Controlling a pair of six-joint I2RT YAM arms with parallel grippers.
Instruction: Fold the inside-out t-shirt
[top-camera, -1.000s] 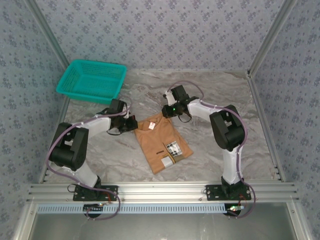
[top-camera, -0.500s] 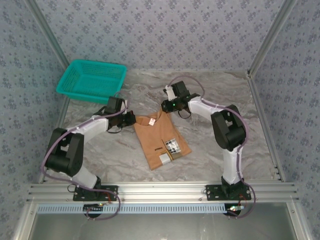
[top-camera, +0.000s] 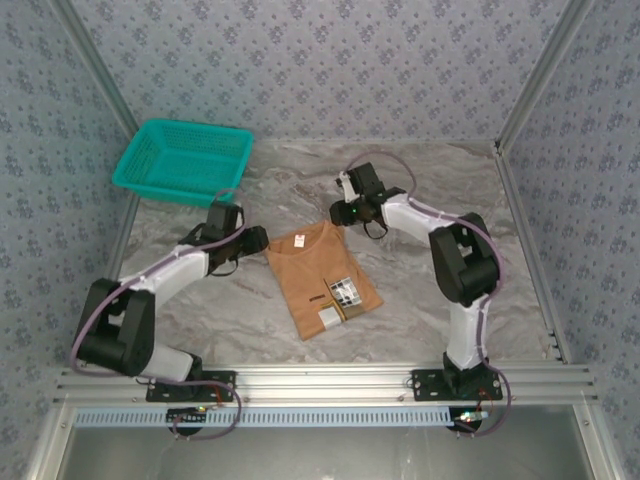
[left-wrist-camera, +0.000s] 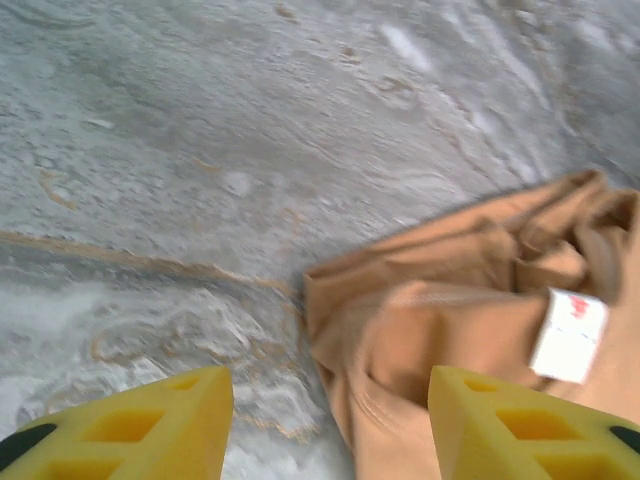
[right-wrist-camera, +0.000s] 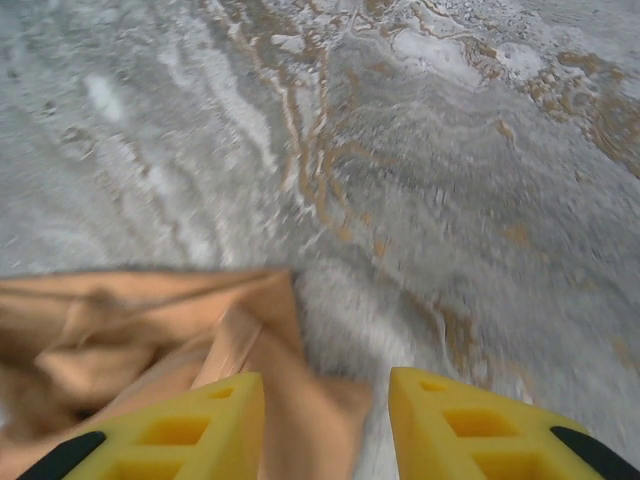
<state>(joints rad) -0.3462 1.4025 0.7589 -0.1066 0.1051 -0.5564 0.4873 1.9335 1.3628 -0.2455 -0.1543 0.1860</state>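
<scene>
Folded orange-tan cloth t-shirt (top-camera: 318, 282), small white tag (left-wrist-camera: 568, 335) from left wrist, teal plastic mesh basket (top-camera: 182, 160) from above, left gripper (left-wrist-camera: 325, 405) and right gripper (right-wrist-camera: 325, 405) unclenched, empty.

The t-shirt (left-wrist-camera: 450, 310) runs off my left wrist view's right edge; red print on its white tag (left-wrist-camera: 568, 335) is unreadably blurred.

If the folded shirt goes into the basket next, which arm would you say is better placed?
Probably left: its open claw sits at the shirt's left edge, and the basket lies on that side.
</scene>
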